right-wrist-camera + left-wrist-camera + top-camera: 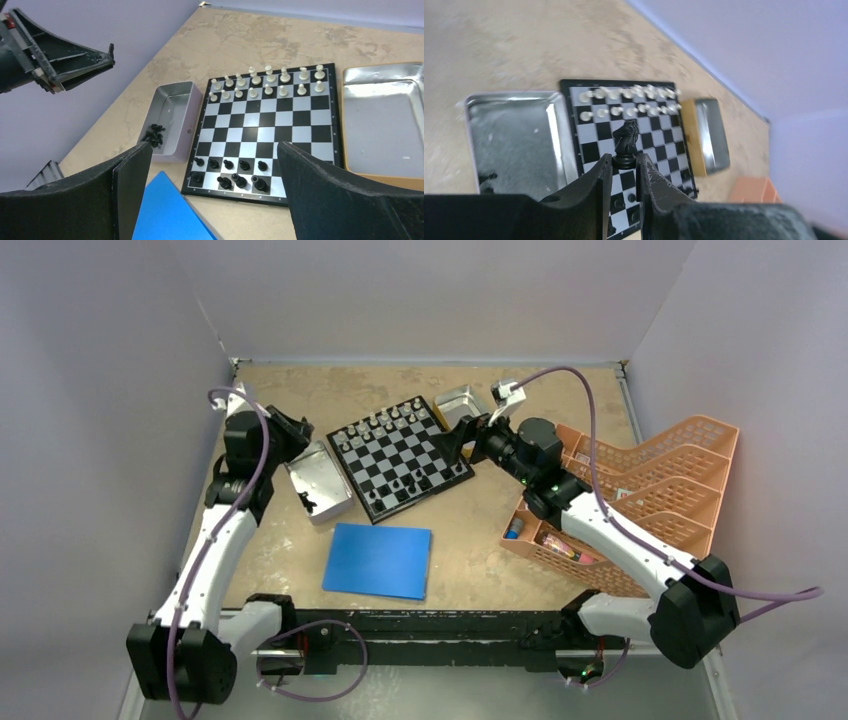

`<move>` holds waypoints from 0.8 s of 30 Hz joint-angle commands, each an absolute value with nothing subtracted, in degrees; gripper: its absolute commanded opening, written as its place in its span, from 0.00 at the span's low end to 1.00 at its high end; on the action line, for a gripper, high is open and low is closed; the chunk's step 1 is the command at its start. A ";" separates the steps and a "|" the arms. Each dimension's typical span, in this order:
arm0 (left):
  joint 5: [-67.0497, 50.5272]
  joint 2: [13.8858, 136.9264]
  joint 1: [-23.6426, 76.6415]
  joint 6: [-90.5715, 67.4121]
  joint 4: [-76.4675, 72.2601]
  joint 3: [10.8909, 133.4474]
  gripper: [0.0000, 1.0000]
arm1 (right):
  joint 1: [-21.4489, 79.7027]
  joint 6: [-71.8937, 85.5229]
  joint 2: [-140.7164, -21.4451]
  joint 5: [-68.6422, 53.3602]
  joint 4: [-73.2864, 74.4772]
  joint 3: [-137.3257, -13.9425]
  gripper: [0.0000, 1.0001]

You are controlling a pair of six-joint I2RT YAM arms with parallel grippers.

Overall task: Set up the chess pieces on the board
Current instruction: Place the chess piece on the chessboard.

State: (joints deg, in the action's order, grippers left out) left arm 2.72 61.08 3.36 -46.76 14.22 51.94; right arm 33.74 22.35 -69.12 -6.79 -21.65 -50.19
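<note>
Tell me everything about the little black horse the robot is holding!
The black knight is a tiny, glossy piece that looks like plastic: a horse's head with a mane on a round base. It stands upright, pinched at the base between the two black fingers of the left gripper. Nothing else touches it. It is up in the air, with the board behind it in the wrist view.

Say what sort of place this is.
Probably a robot test cell: lilac partition walls enclose a worn beige tabletop; a white left robot arm and matching right arm are bolted at its near edge.
</note>
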 commanded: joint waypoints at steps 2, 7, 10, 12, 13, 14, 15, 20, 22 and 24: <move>-21.24 54.18 2.99 -29.72 -3.43 46.19 0.04 | 33.73 24.11 -71.44 -13.68 -21.09 -56.42 0.91; -36.50 53.49 3.26 -25.13 -8.47 44.71 0.00 | 33.72 24.77 -74.68 -20.69 -17.69 -62.51 0.70; -39.13 53.40 6.31 -20.85 -9.80 44.30 0.00 | 33.75 28.60 -77.82 -25.66 -14.93 -66.30 0.54; -39.27 53.47 8.85 -18.50 -9.12 44.34 0.00 | 33.82 31.13 -79.61 -31.08 -14.91 -68.20 0.45; -39.29 53.56 10.02 -17.59 -8.62 44.38 0.00 | 33.84 32.27 -80.35 -33.28 -15.22 -69.06 0.41; -39.29 53.72 11.08 -16.47 -7.89 44.46 0.00 | 33.95 33.20 -81.09 -35.09 -15.50 -69.80 0.39; -39.37 53.92 12.12 -15.21 -7.29 44.55 0.00 | 34.12 33.90 -81.76 -36.19 -15.43 -70.66 0.39; -38.41 54.53 15.10 -10.90 -5.10 44.38 0.00 | 36.65 33.85 -84.07 -35.09 -11.45 -74.89 0.38; -38.33 54.58 15.20 -10.31 -5.02 44.38 0.00 | 37.84 33.42 -85.19 -34.23 -9.77 -76.00 0.38; -38.32 54.66 15.29 -9.61 -4.94 44.38 0.00 | 38.73 33.80 -85.93 -33.74 -9.81 -76.13 0.38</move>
